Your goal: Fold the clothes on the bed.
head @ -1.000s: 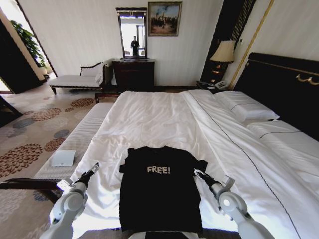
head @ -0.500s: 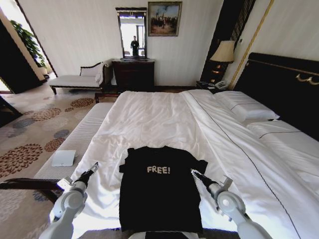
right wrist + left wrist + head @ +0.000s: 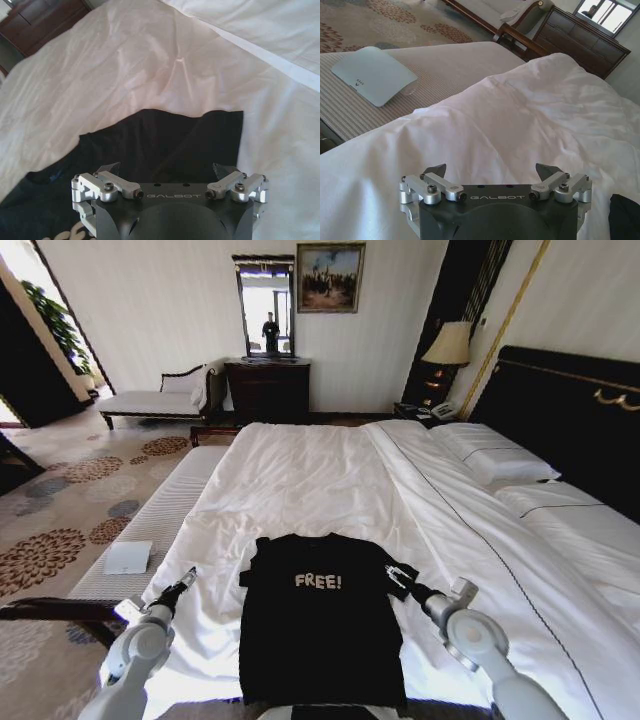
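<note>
Clothes here means one black T-shirt (image 3: 320, 615), spread flat and face up on the bed (image 3: 330, 475) at its near edge — small against the white bedding. Its long axis runs from hem, nearest the robot, to collar, pointing toward the far edge of the bed; the "FREE!" lettering reads upright from the robot's side. Nothing looks folded yet, so the step in hand appears to be reaching for a first grasp. The right gripper (image 3: 392, 575) hangs over the shirt's right sleeve, jaws open and empty. The left gripper (image 3: 187, 578), jaws also open, waits apart from the shirt's left edge, over white duvet. Next calls for pinching the sleeve cloth alone — not the sheet beneath.
</note>
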